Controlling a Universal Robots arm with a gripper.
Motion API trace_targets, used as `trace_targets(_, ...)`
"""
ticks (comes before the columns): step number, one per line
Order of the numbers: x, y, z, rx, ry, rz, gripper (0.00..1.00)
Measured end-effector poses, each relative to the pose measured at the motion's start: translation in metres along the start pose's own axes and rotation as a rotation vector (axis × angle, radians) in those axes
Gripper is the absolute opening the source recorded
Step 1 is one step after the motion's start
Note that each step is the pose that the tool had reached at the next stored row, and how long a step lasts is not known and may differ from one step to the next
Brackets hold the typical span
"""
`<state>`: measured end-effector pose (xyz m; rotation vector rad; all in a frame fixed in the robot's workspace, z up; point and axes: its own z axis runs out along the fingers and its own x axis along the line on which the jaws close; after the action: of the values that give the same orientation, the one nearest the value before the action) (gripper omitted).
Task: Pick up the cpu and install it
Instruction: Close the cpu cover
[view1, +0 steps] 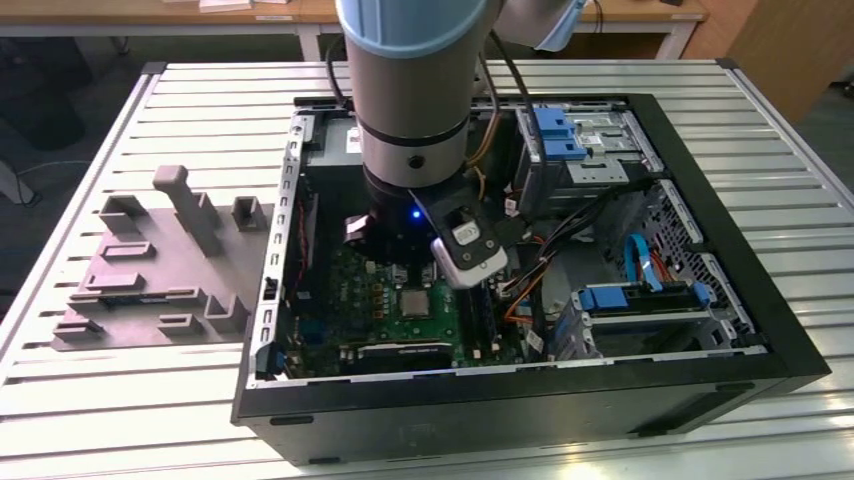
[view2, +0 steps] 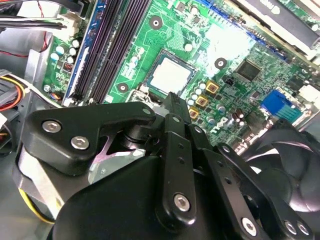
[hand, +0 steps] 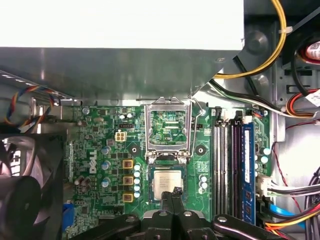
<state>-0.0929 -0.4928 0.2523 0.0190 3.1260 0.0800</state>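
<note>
**CPU seated in the socket, retention frame up**

We see the black two-fingered gripper (hand: 174, 196) with its fingertips drawn together into one narrow point, nothing held between them. In both wrist views that point sits just over the near edge of the small square cpu with the pale silvery metal top (hand: 167, 183); whether it touches the metal we cannot tell.

The cpu (view2: 171, 75) lies flat inside the dark square socket on the green motherboard (hand: 100, 150), so we judge the placing itself done. What looks left is the locking: the hinged silvery metal retention frame (hand: 168, 127) stands swung open behind the socket, with bare board showing through its window.

Outward from there, the black memory slots (hand: 227, 165) run alongside the socket, and a black round fan (hand: 25, 185) sits on the opposite side. In the exterior view the grey arm (view1: 414, 90) reaches down into the open black computer case (view1: 747, 300), which rests on a slatted metal table (view1: 801, 120) beside a grey moulded parts fixture (view1: 147, 270).
</note>
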Motion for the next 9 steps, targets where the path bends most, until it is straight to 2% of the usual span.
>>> trace_targets(3, -0.0001, 0.0002, -0.0032, 0.0, 0.0, 0.0, 0.11)
trace_targets(9, -0.0001, 0.0002, -0.0039, -0.0001, -0.0001, 0.0, 0.11)
